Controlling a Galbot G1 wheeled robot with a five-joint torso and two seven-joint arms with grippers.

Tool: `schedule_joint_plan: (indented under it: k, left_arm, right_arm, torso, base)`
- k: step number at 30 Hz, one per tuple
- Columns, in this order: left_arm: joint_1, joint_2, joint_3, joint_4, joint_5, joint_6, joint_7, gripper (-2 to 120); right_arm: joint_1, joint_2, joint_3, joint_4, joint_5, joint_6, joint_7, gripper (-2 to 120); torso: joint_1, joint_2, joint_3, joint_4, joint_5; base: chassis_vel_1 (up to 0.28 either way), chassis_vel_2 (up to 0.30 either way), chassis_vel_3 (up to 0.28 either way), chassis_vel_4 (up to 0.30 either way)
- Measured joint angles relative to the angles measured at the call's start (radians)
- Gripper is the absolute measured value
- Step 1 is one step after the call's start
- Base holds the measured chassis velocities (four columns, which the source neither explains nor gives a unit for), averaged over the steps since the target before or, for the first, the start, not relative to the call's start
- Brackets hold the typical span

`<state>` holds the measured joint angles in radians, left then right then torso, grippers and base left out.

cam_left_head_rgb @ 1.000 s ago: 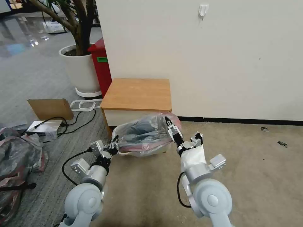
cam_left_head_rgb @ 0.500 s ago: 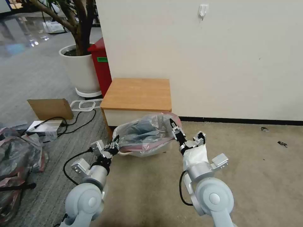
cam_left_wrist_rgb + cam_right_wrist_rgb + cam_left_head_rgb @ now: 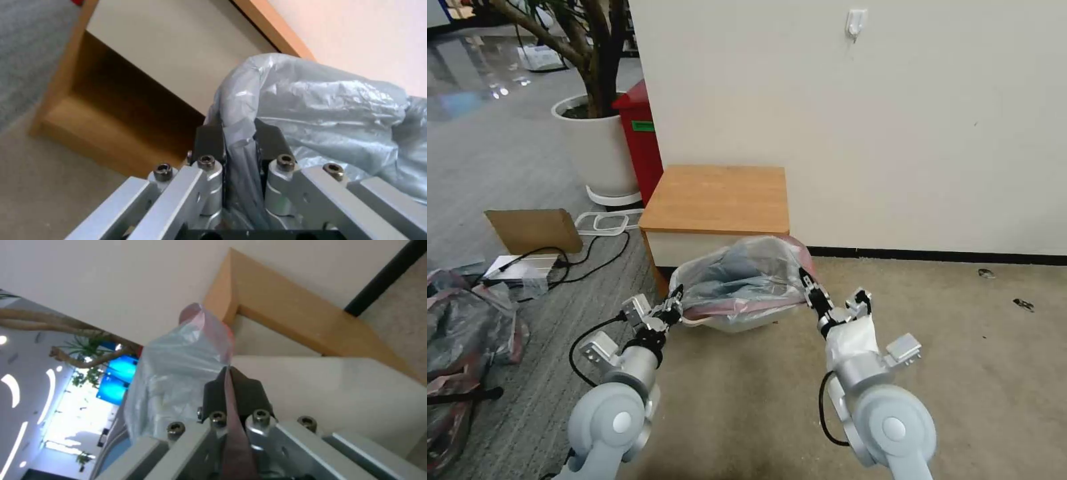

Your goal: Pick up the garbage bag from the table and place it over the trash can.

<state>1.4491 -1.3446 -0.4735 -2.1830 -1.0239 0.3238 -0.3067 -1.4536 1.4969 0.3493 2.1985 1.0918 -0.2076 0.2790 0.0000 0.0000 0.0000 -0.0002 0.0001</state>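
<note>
The garbage bag, crinkly translucent grey with a pinkish-red edge, is stretched wide between my two grippers in front of the table. It lies over the cream trash can, of which a strip shows below the plastic. My left gripper is shut on the bag's left edge; its dark fingers pinch the grey plastic. On the bag's right side, my right gripper is shut on the edge, the pinkish strip running between its fingers.
A tall red bin and a big white plant pot stand left of the table by the wall. A cardboard piece, cables and a heap of plastic bags lie on the floor at left. Bare carpet lies to the right.
My right gripper has moved right and lower with the bag's edge, widening and lowering the bag's mouth. The left gripper has shifted slightly to the right.
</note>
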Motion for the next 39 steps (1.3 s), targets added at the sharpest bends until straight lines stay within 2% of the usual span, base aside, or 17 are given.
schedule_joint_plan:
  k: [4, 10, 15, 22, 32, 37, 39]
  left_arm:
    - [0.007, 0.002, -0.007, -0.015, -0.034, 0.014, -0.008, 9]
    - [0.018, 0.011, -0.019, -0.044, -0.106, 0.026, -0.024, 9]
    - [0.021, 0.017, -0.032, -0.055, -0.141, 0.035, -0.027, 9]
    - [0.025, 0.016, -0.035, -0.061, -0.142, 0.034, -0.028, 9]
    - [0.034, 0.017, -0.032, -0.075, -0.157, 0.035, -0.029, 9]
    - [0.034, 0.018, -0.032, -0.072, -0.156, 0.034, -0.028, 9]
    - [0.034, 0.022, -0.033, -0.068, -0.156, 0.041, -0.023, 9]
  right_arm:
    - [0.016, -0.009, 0.019, -0.026, 0.001, 0.001, -0.011, 0]
    - [0.048, -0.046, 0.047, -0.106, -0.008, -0.008, -0.09, 0]
    - [0.045, -0.071, 0.038, -0.117, -0.022, -0.028, -0.144, 0]
    - [0.033, -0.074, -0.004, -0.102, -0.063, -0.038, -0.146, 0]
    - [0.057, -0.075, -0.055, -0.177, -0.205, -0.021, -0.154, 0]
    - [0.047, -0.076, -0.065, -0.142, -0.216, -0.019, -0.154, 0]
    - [0.037, -0.076, -0.061, -0.132, -0.182, -0.023, -0.14, 0]
  torso:
    - [0.0, 0.0, 0.0, 0.0001, 0.0]
    - [0.0, 0.0, 0.0, 0.0001, 0.0]
    - [0.0, 0.0, 0.0, 0.0001, -0.0001]
    - [0.0, 0.0, 0.0, 0.0001, -0.0002]
    - [0.0, 0.0, 0.0, 0.0002, -0.0001]
    - [0.0, 0.0, 0.0, 0.0002, -0.0002]
    - [0.0, 0.0, 0.0, 0.0001, 0.0001]
  base:
    - [0.0, 0.0, 0.0, 0.0]
    - [0.0, 0.0, 0.0, 0.0]
    - [0.0, 0.0, 0.0, 0.0]
    - [0.0, 0.0, 0.0, 0.0]
    - [0.0, 0.0, 0.0, 0.0]
    - [0.0, 0.0, 0.0, 0.0]
    - [0.0, 0.0, 0.0, 0.0]
